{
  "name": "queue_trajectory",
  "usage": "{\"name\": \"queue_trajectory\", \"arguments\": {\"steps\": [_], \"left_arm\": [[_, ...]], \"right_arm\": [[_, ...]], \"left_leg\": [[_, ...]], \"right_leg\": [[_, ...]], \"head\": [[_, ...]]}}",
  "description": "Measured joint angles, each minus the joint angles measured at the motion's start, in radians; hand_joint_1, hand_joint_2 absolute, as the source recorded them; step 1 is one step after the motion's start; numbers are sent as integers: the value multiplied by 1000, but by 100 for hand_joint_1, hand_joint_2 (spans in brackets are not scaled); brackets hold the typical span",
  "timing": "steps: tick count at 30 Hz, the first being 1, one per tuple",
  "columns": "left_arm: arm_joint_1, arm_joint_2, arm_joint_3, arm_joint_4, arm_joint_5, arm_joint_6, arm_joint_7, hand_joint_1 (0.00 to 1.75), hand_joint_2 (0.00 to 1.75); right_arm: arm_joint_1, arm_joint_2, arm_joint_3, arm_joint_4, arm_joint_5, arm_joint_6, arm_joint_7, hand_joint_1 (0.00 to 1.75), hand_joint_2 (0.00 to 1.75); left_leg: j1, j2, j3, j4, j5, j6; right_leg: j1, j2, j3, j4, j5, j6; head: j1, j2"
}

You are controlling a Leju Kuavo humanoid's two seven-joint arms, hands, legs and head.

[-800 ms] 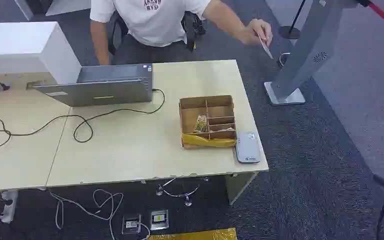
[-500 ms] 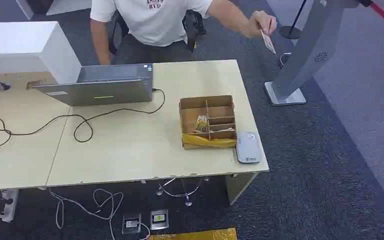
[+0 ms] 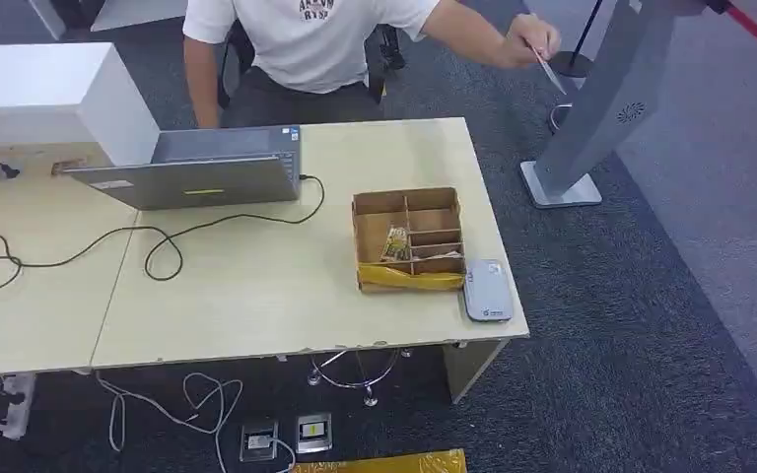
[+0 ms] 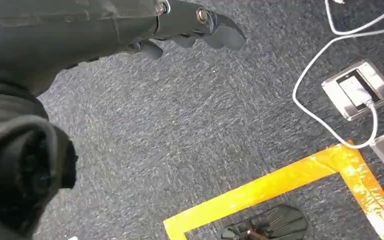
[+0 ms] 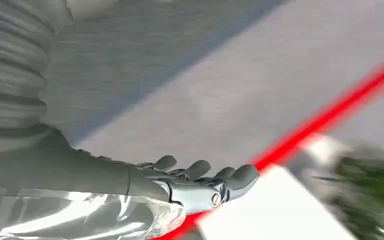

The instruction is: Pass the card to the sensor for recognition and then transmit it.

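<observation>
Beyond the table [image 3: 256, 286] | person's hand [image 3: 532, 39] holds card [image 3: 550, 71] | robot's left hand [image 4: 190, 25] and right hand [image 5: 200, 182] empty, fingers loosely apart | shirt print unreadable

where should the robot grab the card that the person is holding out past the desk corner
Best taken by the card's free lower end, which hangs slanted below the person's hand pinching its top. The right hand would probably come from the open carpet side, pinching the flat faces since the card shows edge-thin here.

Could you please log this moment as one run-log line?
thin pale card: held out by seated person's hand | grey flat sensor: on table | left hand: empty | right hand: empty
</observation>
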Motion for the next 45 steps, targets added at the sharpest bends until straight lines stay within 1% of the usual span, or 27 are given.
{"name": "queue_trajectory", "arguments": {"steps": [4, 7, 9, 11, 13, 15, 18, 21, 26, 29, 31, 33, 36, 40, 45], "left_arm": [[0, 0, 0, 0, -15, 12, -27, 0, 0], [-1, 0, 0, 0, -31, 14, -45, 0, 0], [-1, 0, 0, 0, -46, 13, -57, 0, 0], [-6, 1, 0, 0, -65, 8, -62, 0, 0], [-18, 1, -2, 0, -77, 0, -61, 0, 0], [-31, 1, -2, 0, -84, -8, -62, 0, 0], [-40, 0, -3, 0, -89, -11, -61, 0, 0], [-47, 0, -3, 0, -95, -14, -61, 0, 0], [-59, 0, -3, 0, -99, -32, -61, 0, 0], [-64, 0, -3, 0, -98, -41, -61, 0, 0], [-64, 0, -3, 0, -98, -41, -61, 0, 0], [-63, 0, -3, 0, -98, -41, -61, 0, 0], [-61, 2, -3, 0, -93, -41, -61, 0, 0], [-56, 2, -3, 0, -84, -40, -63, 0, 0], [-48, 2, -3, 0, -80, -39, -64, 0, 0]], "right_arm": [[-115, 19, 42, -48, 62, -2, -104, 0, 175], [-176, 34, 89, -79, 114, -2, -158, 0, 175], [-218, 46, 135, -105, 170, -3, -202, 0, 175], [-257, 61, 191, -136, 262, -23, -242, 0, 175], [-300, 87, 258, -167, 372, -51, -267, 0, 175], [-333, 118, 324, -187, 452, -76, -286, 0, 175], [-374, 188, 420, -191, 549, -103, -317, 0, 175], [-400, 237, 476, -190, 585, -105, -328, 0, 175], [-461, 370, 598, -162, 624, -104, -353, 0, 175], [-480, 458, 654, -135, 658, -100, -348, 0, 175], [-488, 498, 681, -120, 666, -99, -341, 0, 175], [-498, 531, 707, -107, 677, -97, -339, 0, 175], [-508, 580, 746, -90, 708, -84, -345, 0, 175], [-511, 636, 786, -71, 718, -80, -336, 0, 175], [-515, 668, 808, -56, 718, -66, -333, 0, 175]], "left_leg": [[0, -3, -1, 0, 1, 1], [0, -4, -1, 0, 1, 1], [0, -5, -3, 0, 2, 1], [0, -5, -3, 0, 2, 1], [1, -5, -3, 0, 3, -1], [1, -5, -3, 0, 3, -1], [2, -5, -2, 0, 3, -1], [2, -5, -2, 0, 4, -1], [4, -6, -3, 0, 5, -2], [4, -6, -3, 0, 5, -2], [4, -7, -3, 0, 5, -2], [4, -9, -4, 0, 5, -2], [4, -8, -4, 0, 5, -2], [4, -8, -4, 0, 5, -2], [4, -8, -4, 0, 5, -2]], "right_leg": [[0, -2, 0, 0, 0, 0], [0, -4, 0, 1, 0, 0], [0, -4, -1, 1, 0, 0], [1, -4, -1, 1, 0, 0], [1, -4, -1, 1, 0, 0], [1, -5, 0, 1, 0, 0], [2, -3, -1, 1, 1, 0], [2, -3, -1, 1, 1, 0], [4, -5, -1, 2, 1, 0], [4, -4, -2, 2, 1, 0], [4, -5, -2, 1, 1, 0], [4, -7, -2, 1, 1, 0], [4, -5, -2, 1, 1, 0], [4, -6, -2, 1, 1, 0], [4, -6, -2, 1, 1, 0]], "head": [[0, 0], [-1, 0], [0, 0], [0, 0], [0, 0], [0, 0], [0, 0], [0, 0], [0, 0], [0, 0], [0, 0], [1, 0], [0, 0], [0, 0], [0, 0]]}}
